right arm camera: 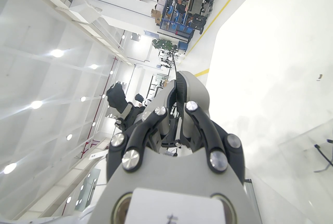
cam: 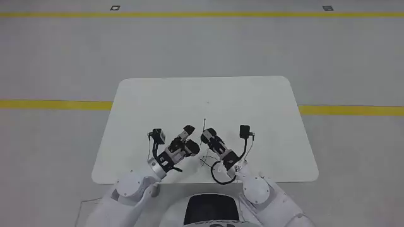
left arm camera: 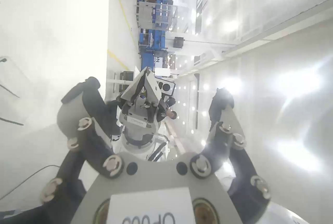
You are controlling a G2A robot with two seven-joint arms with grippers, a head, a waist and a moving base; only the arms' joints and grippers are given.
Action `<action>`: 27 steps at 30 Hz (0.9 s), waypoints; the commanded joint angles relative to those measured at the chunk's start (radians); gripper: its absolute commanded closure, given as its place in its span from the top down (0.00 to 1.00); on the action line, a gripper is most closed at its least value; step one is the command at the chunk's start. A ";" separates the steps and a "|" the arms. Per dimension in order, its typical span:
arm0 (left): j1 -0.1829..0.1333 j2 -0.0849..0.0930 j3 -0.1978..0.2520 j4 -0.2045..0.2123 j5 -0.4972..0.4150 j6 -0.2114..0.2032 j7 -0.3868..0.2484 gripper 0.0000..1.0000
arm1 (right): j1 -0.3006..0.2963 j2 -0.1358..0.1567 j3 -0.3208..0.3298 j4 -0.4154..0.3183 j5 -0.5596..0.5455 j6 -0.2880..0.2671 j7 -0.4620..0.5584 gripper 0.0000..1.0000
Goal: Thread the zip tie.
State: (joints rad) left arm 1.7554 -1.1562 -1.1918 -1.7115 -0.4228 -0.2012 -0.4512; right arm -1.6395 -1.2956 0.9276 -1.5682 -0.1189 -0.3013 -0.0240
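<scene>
Fingers of the left gripper (cam: pixel 190 137) stand wide apart over the white rounded table (cam: pixel 208 94), at nine o'clock of the right gripper (right arm camera: pixel 178 82), probably ready to receive a free end. That claw is clamped on the thin black plastic zip tie (right arm camera: pixel 175 70), strip poking toward twelve o'clock.

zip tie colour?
Black. The zip tie shows best in the right wrist view, pinched in the right gripper.
</scene>
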 commanded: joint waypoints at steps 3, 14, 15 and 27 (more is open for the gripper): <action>-0.011 0.000 0.015 0.011 0.032 0.001 0.011 1.00 | -0.001 -0.001 -0.001 0.002 -0.008 0.006 -0.001 0.00; -0.037 -0.001 0.054 0.052 0.038 0.004 0.007 0.42 | 0.007 -0.010 -0.012 0.029 -0.035 -0.008 -0.034 0.00; -0.038 -0.001 0.055 0.053 0.037 0.004 0.006 0.40 | 0.006 -0.010 -0.011 0.031 -0.038 -0.012 -0.038 0.00; -0.051 0.003 0.071 0.075 0.028 0.009 0.001 0.29 | 0.001 -0.014 0.001 0.039 -0.055 -0.024 -0.062 0.00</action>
State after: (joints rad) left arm 1.7045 -1.1541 -1.1219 -1.6367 -0.3942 -0.1917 -0.4500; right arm -1.6380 -1.3095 0.9275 -1.5287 -0.1714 -0.3260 -0.0826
